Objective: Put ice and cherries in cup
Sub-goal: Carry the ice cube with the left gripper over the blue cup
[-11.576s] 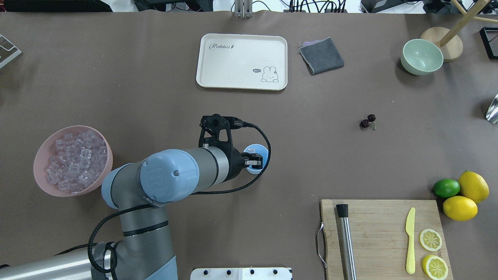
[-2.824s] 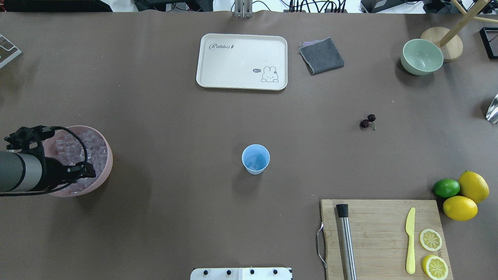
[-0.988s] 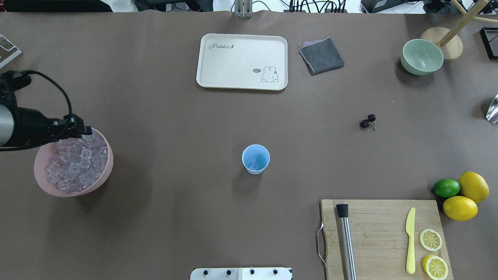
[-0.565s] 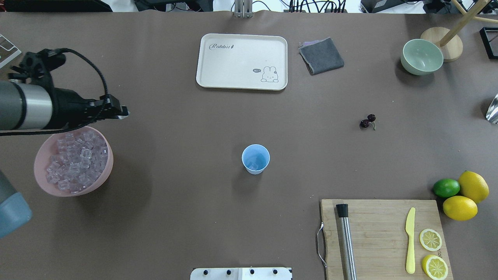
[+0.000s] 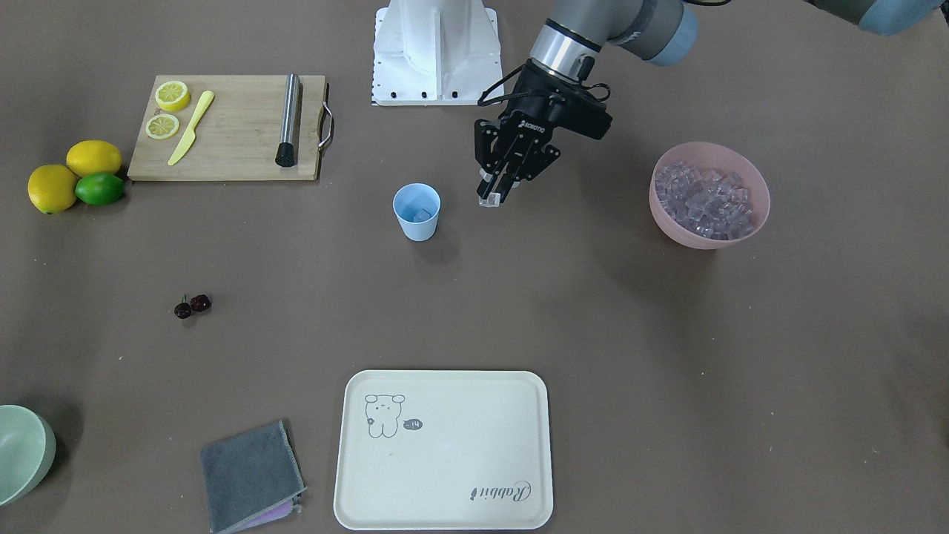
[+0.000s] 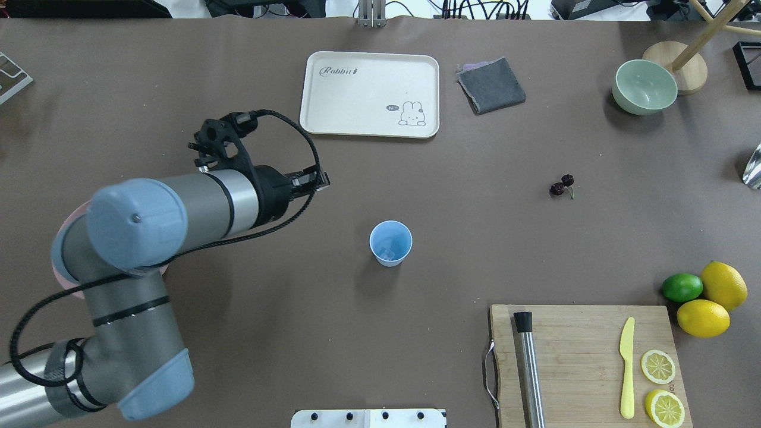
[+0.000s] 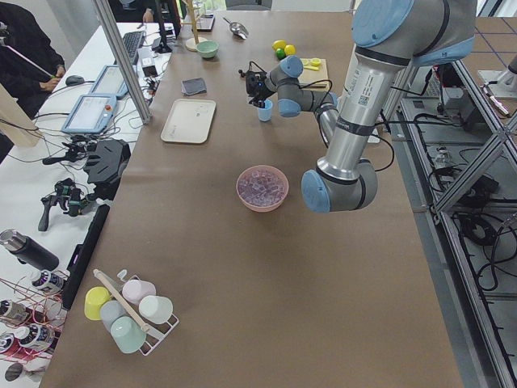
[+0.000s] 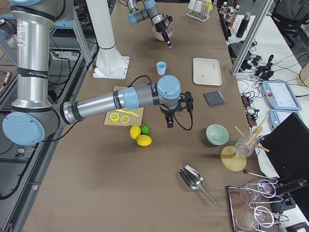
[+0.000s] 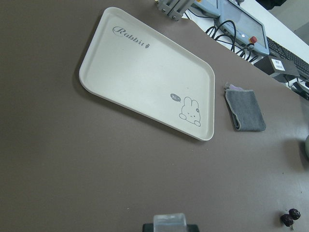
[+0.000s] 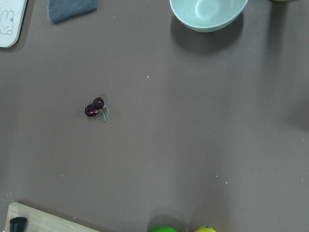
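The light-blue cup stands mid-table with ice in its bottom. My left gripper hangs above the table just beside the cup, on the pink bowl's side, shut on a clear ice cube. The left wrist view shows that cube at its bottom edge. A pile of ice fills the pink bowl. On bare table lie the cherries, directly under the right wrist camera. Only the exterior right view shows my right gripper, open and empty.
A cream tray and a grey cloth lie at the far side. A green bowl sits far right. The cutting board carries a knife, lemon slices and a metal rod; lemons and a lime sit beside it.
My left arm has swung from the pink bowl towards the cup with an ice cube between its fingers. The cup and cherries have not moved.
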Controlling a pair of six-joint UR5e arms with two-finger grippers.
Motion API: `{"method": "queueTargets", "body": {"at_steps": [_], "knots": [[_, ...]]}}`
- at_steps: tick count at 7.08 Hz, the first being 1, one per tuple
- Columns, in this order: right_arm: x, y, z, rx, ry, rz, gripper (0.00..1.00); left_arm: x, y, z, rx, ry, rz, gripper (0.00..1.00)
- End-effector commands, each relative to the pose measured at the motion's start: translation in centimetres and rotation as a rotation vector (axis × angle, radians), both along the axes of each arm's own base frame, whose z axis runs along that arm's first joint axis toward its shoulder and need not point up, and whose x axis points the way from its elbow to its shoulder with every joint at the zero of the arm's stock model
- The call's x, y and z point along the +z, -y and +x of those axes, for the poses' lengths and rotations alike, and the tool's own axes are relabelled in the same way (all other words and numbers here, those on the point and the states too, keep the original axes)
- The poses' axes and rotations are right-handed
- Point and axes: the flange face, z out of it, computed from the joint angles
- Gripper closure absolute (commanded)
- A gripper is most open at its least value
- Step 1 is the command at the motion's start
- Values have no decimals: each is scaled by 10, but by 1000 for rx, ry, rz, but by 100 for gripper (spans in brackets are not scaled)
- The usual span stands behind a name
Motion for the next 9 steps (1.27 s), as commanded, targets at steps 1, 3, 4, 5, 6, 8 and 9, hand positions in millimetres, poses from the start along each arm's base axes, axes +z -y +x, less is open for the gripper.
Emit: {"method": "queueTargets", "body": {"at_steps": [1, 3, 4, 5, 6, 8, 9], "knots": [[0, 0, 0, 0, 0, 1, 0, -9, -35, 45, -17, 5, 15, 100], [-1, 0, 0, 0, 2, 1, 0, -13, -41, 61, -5, 2, 3, 100], [0, 0, 0, 0, 2, 0, 0, -18, -37, 71, -19, 3, 2, 100], [0, 0, 0, 0, 2, -2, 0, -16, -43, 80, -14, 9, 0, 100], [1, 0, 0, 0, 2, -5, 0, -20, -40, 90, -41, 12, 3, 100], [1, 0, 0, 3, 2, -9, 0, -20, -42, 96, -37, 14, 1, 100], [1, 0, 0, 4, 2, -12, 0, -25, -42, 94, -36, 3, 2, 17]]}}
